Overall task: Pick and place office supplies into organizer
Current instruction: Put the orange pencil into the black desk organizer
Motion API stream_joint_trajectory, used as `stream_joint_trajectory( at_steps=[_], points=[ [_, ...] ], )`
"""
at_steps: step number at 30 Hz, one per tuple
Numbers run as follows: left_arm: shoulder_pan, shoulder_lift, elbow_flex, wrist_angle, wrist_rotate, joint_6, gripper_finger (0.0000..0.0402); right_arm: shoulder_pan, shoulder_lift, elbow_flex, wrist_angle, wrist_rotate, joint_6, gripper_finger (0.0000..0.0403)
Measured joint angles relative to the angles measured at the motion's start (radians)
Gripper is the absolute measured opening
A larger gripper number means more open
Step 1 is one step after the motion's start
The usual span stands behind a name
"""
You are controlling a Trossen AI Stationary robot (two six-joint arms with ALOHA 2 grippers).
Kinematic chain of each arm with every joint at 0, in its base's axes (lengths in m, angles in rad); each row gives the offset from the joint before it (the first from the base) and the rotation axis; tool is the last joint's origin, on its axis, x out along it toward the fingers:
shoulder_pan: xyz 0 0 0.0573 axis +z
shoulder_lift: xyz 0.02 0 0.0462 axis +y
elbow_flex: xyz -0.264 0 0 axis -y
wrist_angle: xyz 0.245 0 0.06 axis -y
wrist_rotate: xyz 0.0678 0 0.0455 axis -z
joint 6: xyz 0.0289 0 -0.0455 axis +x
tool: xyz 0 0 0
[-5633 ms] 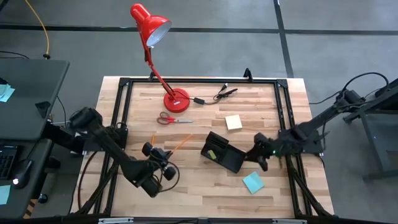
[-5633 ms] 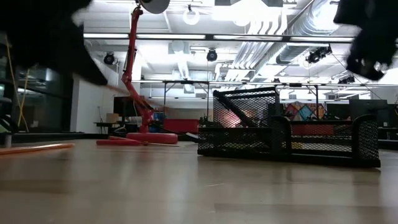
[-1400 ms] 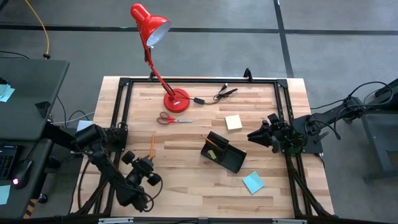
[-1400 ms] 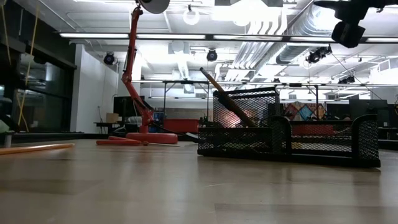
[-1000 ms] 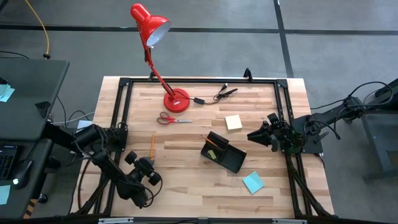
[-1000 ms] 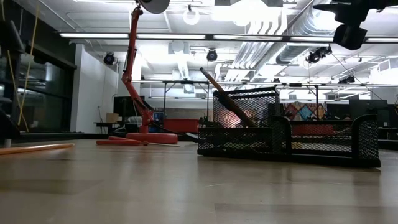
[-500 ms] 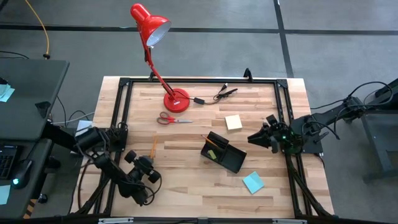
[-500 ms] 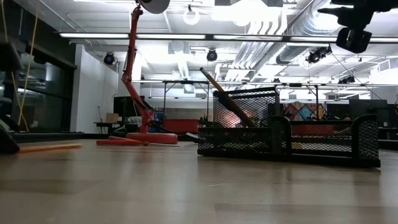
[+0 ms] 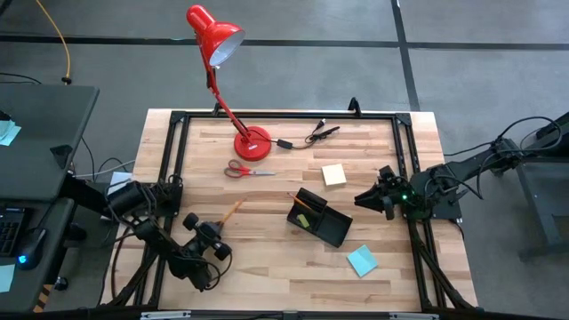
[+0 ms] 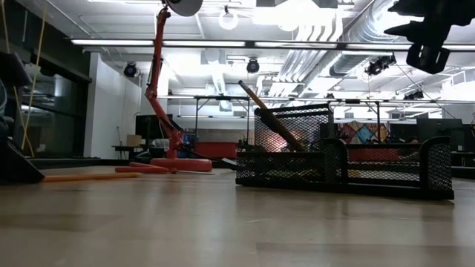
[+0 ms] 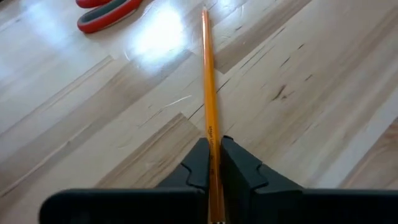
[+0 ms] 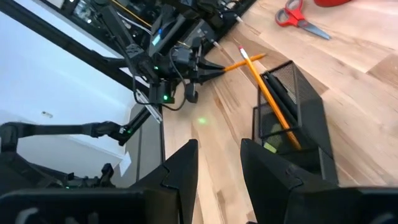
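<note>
From above, the left claw (image 9: 216,228) sits at the lower left of the surface (image 9: 267,267), shut on one end of a pencil (image 9: 230,212) that points up and right toward the organizer (image 9: 318,219) near the middle; another pencil leans in the organizer's upper-left corner. The scissors (image 9: 248,171) lie above, near the lamp (image 9: 222,53) base; a yellow pad (image 9: 334,174) lies just above the organizer and a teal pad (image 9: 362,260) below and to its right. The right claw (image 9: 368,197) waits at the right edge, fingers apart and holding nothing. In the low view the pencil (image 10: 89,176) lies flat along the surface at far left, and the organizer (image 10: 345,167) stands at centre right with the second pencil slanting out of it. The left wrist view shows the two fingers (image 11: 199,163) pinched on the pencil (image 11: 209,106), which runs to the top of the frame, the scissor handles (image 11: 106,6) at the upper left. The right wrist view shows its own fingers (image 12: 180,168) spread, the organizer (image 12: 292,106) at centre right and the left claw (image 12: 208,70) beyond it. The step looks like the grasp just made; next calls for a lift, a carry to the organizer and tipping the pencil upright into a compartment.
</note>
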Motion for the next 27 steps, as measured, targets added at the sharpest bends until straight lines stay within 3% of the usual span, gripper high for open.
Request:
stream_joint_trajectory(
  at_steps=[10, 20, 27],
  points=[
    [0.087, -0.05, 0.075, 0.02, -0.034, 0.067, 0.0009, 0.0, 0.0, 0.0, -0.015, -0.002, -0.001, 0.0116],
    [0.161, -0.064, 0.205, -0.088, -0.105, 0.192, 0.0002, 0.0, 0.0, 0.0, -0.023, -0.004, -0.001, 0.0116],
    [0.163, -0.066, 0.395, -0.312, -0.075, 0.245, 0.0002, 0.0, -0.002, 0.0, 0.024, -0.003, -0.018, 0.0116]
  ],
)
